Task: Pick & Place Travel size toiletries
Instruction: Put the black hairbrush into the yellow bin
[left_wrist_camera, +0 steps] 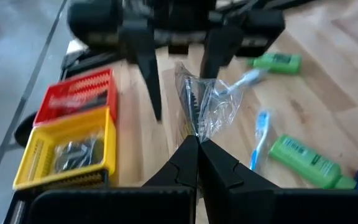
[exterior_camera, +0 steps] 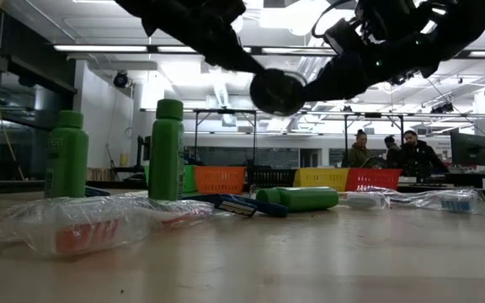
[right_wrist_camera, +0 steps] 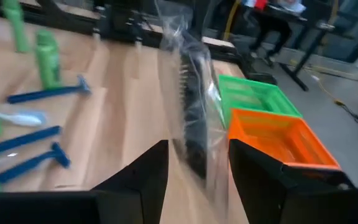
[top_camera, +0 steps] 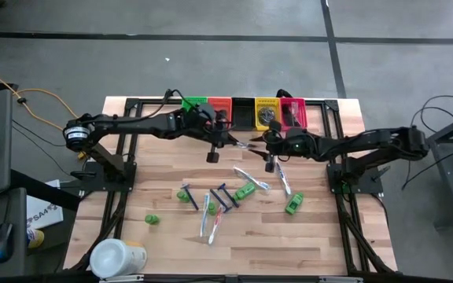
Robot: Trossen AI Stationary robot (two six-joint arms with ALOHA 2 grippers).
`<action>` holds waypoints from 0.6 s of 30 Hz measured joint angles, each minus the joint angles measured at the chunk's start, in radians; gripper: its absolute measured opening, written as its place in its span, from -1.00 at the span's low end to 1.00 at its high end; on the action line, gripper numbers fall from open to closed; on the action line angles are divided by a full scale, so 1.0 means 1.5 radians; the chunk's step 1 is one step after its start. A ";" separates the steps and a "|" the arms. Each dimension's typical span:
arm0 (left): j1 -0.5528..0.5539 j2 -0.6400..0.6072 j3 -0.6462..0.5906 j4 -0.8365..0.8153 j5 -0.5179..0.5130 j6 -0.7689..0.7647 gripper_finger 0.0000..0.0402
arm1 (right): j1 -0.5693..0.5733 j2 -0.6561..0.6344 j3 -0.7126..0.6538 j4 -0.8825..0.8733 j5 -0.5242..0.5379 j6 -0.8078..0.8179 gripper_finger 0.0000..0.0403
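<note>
A black comb in a clear plastic wrapper (left_wrist_camera: 194, 102) hangs in the air over the far middle of the table, in front of the bins. My left gripper (left_wrist_camera: 197, 146) reaches in from the table's left and is shut on the wrapper (top_camera: 244, 145). My right gripper (right_wrist_camera: 197, 171) comes from the right and is open. Its two fingers stand on either side of the wrapped comb (right_wrist_camera: 194, 124); I cannot tell whether they touch it. Green mini bottles (top_camera: 246, 191), blue razors (top_camera: 222, 196) and toothbrushes (top_camera: 283, 179) lie on the table nearer the front. My left gripper pinches the clear wrapper's edge (left_wrist_camera: 197, 129) between its two shut fingertips, beside the comb. The fingers come from the table's left, slanting a little downward. The wrapped comb is lifted clear of the table and reaches out beyond the fingertips.
A row of bins lines the far edge: green (top_camera: 194, 103), orange (top_camera: 219, 106), black (top_camera: 243, 112), yellow (top_camera: 267, 114), red (top_camera: 292, 112). A large white tub (top_camera: 116, 258) lies at the near left corner. People sit in the room beyond the table (exterior_camera: 411, 151).
</note>
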 joint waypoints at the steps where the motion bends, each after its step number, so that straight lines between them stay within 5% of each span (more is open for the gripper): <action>1: -0.004 0.000 0.000 0.006 0.005 0.001 -1.00 | 0.001 0.002 0.000 0.007 -0.008 0.001 -0.19; 6: -0.006 0.000 0.000 0.004 0.009 -0.002 -1.00 | 0.014 0.012 0.000 0.032 0.002 0.012 -0.30; 13: -0.006 0.000 0.000 -0.005 0.012 -0.021 -0.98 | 0.013 0.012 0.000 0.037 -0.025 0.033 -0.87; 18: -0.006 0.000 0.001 -0.029 -0.033 -0.053 -0.81 | 0.013 0.012 0.000 0.029 -0.024 0.067 -0.87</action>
